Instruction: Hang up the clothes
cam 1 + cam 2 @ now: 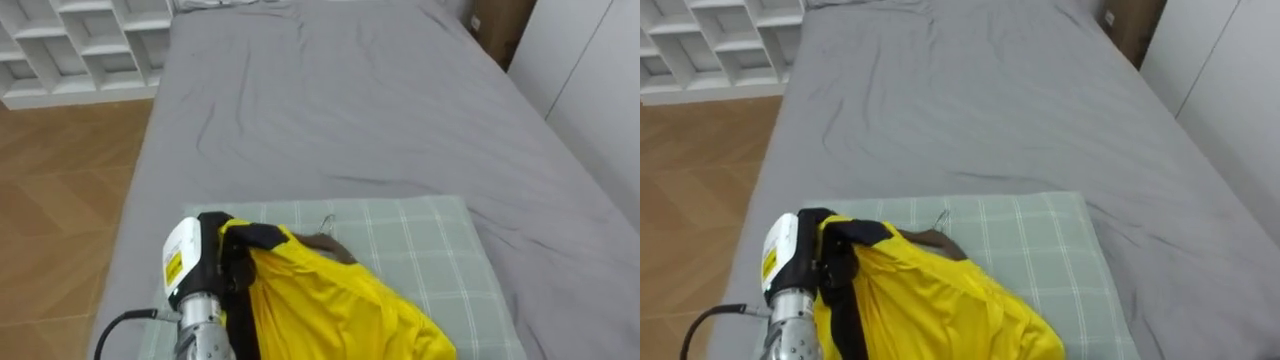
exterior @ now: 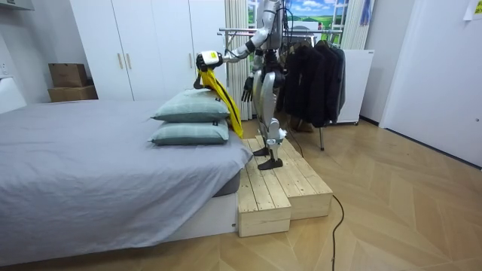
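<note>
– Position of the yellow garment [image 1: 330, 300]?

– Bunched in the left robot hand [image 1: 205, 258], which is clenched round its dark collar. From the hand it spills down and to the right, over the checked pillow [image 1: 430, 240] on the bed [image 1: 350, 100].

– Long axis?

– Near vertical in the room view: collar at the hand, hem dangling below it.

– And the rail?

– The clothes rack [image 2: 242, 31], hung with dark coats [image 2: 312, 75], stands on the far side of the robot from that outstretched hand, so I judge the garment must swing back round. The right robot hand [image 2: 246, 89] hangs by the hip, nearer the rack; it is open.

– Any writing?

– A yellow sticker [image 1: 174, 265] on the back of the left hand carries print too small to read. A thin wire hook [image 1: 327, 222] shows just beyond the collar; possibly a hanger.
</note>
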Tool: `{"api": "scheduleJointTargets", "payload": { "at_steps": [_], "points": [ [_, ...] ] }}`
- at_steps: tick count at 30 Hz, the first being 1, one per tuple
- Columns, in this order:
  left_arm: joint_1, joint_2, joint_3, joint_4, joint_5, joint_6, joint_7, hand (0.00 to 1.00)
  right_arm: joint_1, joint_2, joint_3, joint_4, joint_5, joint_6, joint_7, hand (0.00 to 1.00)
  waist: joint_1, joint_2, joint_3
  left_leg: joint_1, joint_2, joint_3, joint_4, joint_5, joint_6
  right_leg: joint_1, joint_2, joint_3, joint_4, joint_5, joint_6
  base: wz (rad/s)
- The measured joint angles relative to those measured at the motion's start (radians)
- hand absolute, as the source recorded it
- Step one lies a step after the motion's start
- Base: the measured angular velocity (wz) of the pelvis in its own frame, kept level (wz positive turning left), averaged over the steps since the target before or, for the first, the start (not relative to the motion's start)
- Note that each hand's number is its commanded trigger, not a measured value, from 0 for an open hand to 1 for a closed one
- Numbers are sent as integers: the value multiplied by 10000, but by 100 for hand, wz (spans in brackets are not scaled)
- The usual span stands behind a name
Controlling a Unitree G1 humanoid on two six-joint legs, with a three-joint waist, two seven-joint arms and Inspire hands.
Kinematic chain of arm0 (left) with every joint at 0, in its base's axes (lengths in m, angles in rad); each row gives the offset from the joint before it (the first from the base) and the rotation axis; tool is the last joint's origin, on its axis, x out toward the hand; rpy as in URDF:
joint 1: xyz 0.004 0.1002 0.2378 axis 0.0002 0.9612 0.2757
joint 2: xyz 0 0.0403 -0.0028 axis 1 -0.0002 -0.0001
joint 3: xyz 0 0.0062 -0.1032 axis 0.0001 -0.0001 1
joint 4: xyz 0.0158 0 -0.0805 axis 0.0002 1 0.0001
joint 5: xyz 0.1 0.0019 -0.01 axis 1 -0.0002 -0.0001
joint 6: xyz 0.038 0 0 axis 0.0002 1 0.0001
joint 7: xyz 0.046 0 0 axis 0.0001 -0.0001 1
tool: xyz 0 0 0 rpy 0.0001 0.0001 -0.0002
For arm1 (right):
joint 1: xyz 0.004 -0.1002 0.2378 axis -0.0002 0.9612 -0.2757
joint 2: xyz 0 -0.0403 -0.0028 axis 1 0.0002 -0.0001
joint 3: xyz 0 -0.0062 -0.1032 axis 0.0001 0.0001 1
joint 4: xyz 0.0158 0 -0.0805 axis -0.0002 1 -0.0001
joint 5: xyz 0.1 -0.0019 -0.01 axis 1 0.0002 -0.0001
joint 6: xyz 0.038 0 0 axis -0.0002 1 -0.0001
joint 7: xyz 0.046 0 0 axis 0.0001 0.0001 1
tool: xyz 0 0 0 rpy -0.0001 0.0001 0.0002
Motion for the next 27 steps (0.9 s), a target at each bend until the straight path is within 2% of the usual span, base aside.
{"api": "scheduleJointTargets", "payload": {
  "at_steps": [3, 8, 11, 20, 24, 27],
  "points": [
    [394, 58, 24, -676, -16, 1, 0, 100, 59, -4, -11, 6, 13, 11, 6, 0, 182, -78, 18, 283, -28, -103, -78, 7, -12, 292, -36, -91, -22, -55, 17, 9],
    [644, 83, 22, -1022, -40, -17, 6, 100, 195, -4, -22, -11, 2, 7, -1, 0, 341, -185, 14, 430, -58, -225, -117, 7, -11, 521, -70, -227, -123, -66, 25, 8],
    [741, 102, 17, -1021, -306, -52, 6, 100, 235, -4, -56, -10, 11, 2, -1, 0, 326, -189, 16, 472, -149, -362, -127, 5, -9, 605, -90, -312, -159, -81, 48, 9],
    [847, 106, -82, -1406, -701, -201, 15, 100, 394, -11, -392, -150, 41, -5, -44, 0, 324, -146, 35, 465, -159, -434, -199, 5, -9, 606, -94, -390, -158, -80, 48, 2],
    [933, 122, -194, -2168, -200, -197, 9, 100, 571, -46, -521, -119, 50, -15, -94, 0, 303, -81, 49, 486, -164, -415, -206, 4, -8, 608, -99, -312, -159, -80, 48, -1],
    [935, 215, -247, -2599, 618, -198, -8, 100, 717, -91, -657, -115, 142, -26, -59, 0, 245, 33, 68, 641, -149, -329, -266, 0, -4, 706, -91, -231, -157, -79, 48, -11]
  ]
}}
